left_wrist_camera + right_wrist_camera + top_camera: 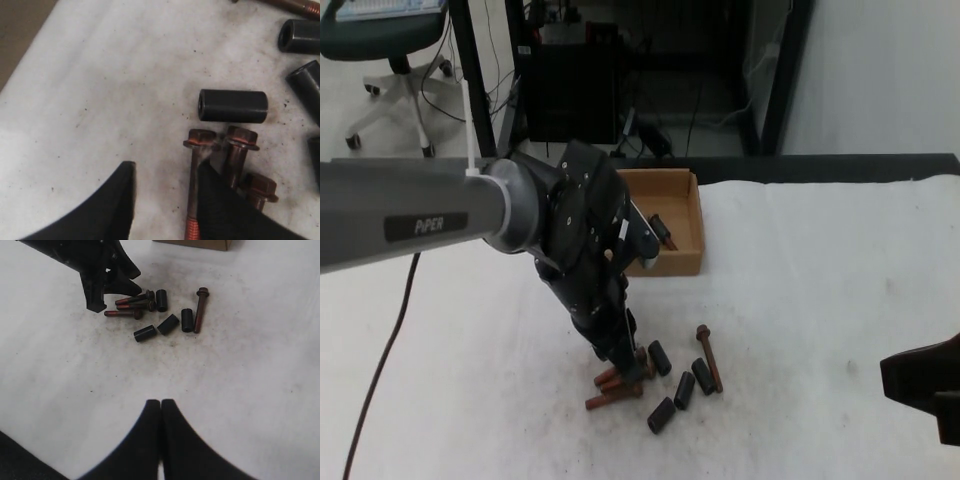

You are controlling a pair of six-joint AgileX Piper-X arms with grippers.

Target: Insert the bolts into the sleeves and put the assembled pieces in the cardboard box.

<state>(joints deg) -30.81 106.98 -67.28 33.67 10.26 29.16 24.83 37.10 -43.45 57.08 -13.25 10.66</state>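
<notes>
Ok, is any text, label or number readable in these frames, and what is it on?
Label on the left arm: a short maker's mark in pale letters on a dark plate; brand print, not quoted.
Cardboard box, bolts, sleeves: no print visible.

Fingers (100, 210) apart, one seemingly touching bolts (200, 142); sleeve (232, 105) just beside heads.

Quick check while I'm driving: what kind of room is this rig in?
Likely a lab or office-type workroom: a wheeled office chair and a black equipment rack stand behind the white-covered bench.
</notes>
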